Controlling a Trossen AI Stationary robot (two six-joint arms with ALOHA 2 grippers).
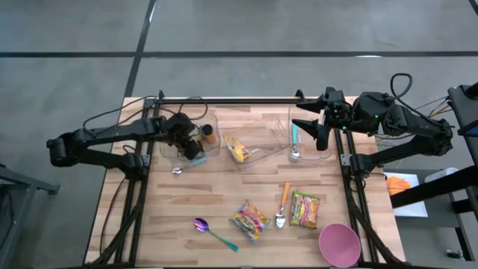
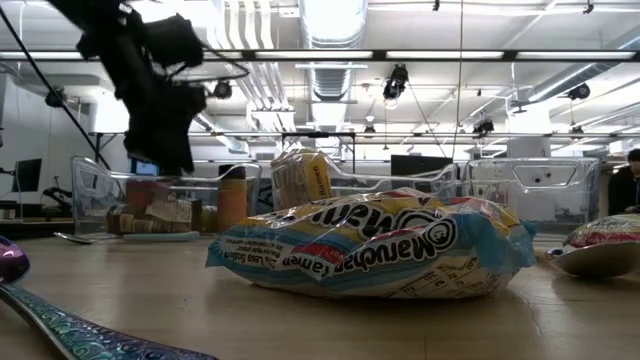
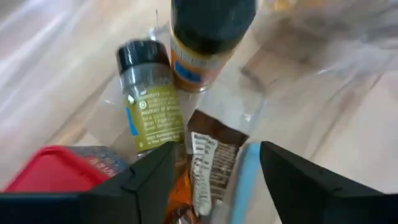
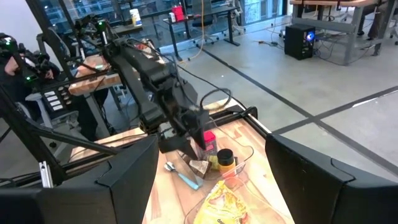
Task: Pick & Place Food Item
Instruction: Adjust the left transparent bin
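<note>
High view: I count three clear bins along the far edge of the table (image 1: 224,187). The left bin (image 1: 170,142) holds spice jars (image 1: 209,135) and small packets. The middle bin (image 1: 258,155) holds one yellow food packet (image 1: 237,149). The right bin (image 1: 302,112) holds a teal-handled utensil (image 1: 294,134). On the open table I count two ramen packets, one yellow (image 1: 250,219) and one green (image 1: 305,208), plus three spoons: an iridescent one (image 1: 203,225), a wooden-handled one (image 1: 282,205) and a small one (image 1: 178,171) just outside the left bin. One pink bowl (image 1: 339,244) sits at the near right corner. The left gripper (image 1: 191,148) hangs over the left bin. The right gripper (image 1: 310,128) is raised over the right bin with its fingers spread, holding nothing.

Low view: The yellow ramen packet lies flat in front of me. The left gripper (image 2: 165,150) hangs above the left bin.

Left wrist view: I see two jars, one black-capped (image 3: 149,99) and one orange-labelled (image 3: 202,50), a brown wrapper (image 3: 208,165) and a red lid (image 3: 53,168). The fingers (image 3: 149,180) are apart, closed on nothing.

Right wrist view: The fingers (image 4: 124,171) stand wide apart. The left arm (image 4: 146,74) shows across the table.
</note>
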